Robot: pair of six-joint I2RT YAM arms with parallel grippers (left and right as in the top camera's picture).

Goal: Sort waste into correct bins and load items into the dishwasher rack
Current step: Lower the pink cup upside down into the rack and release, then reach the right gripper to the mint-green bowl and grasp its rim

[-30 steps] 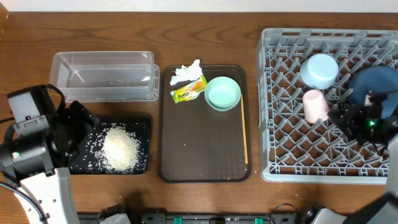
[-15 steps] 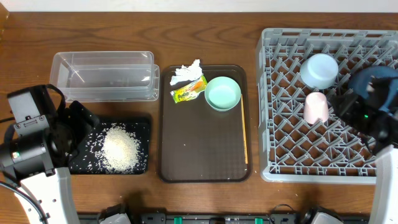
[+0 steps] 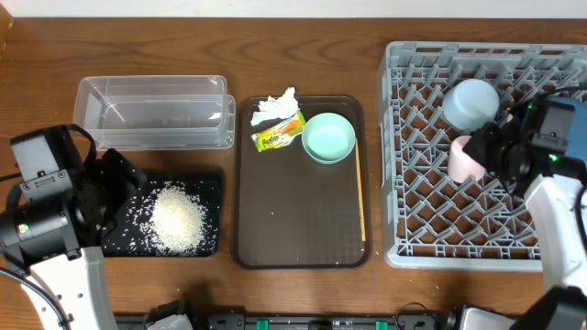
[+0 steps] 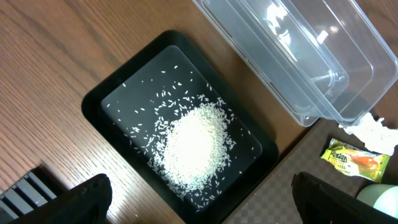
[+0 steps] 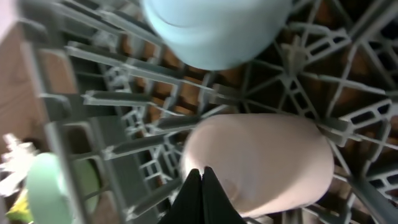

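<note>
Holding nothing — right gripper (image 5: 202, 179) closed, left gripper (image 4: 200, 186) wide apart; rack (image 3: 404, 249) carries one cup (image 3: 463, 158), two blue bowls (image 3: 470, 103).

- Right wrist view: the small light-blue bowl (image 5: 214, 31) is cut off at the top, and the small pink cup (image 5: 261, 158) is blurry.
- The pale-green bowl (image 5: 40, 186) is a blurry bit at the left edge.
- From overhead, the right tool (image 3: 484, 154) hides one side of that cup.
- Left wrist view: the clear plastic tub (image 4: 292, 50) runs off the top, the crumpled white tissue (image 4: 374, 129) off the right.
- The words on the yellow-green snack wrapper (image 3: 278, 135) are too small to read.
</note>
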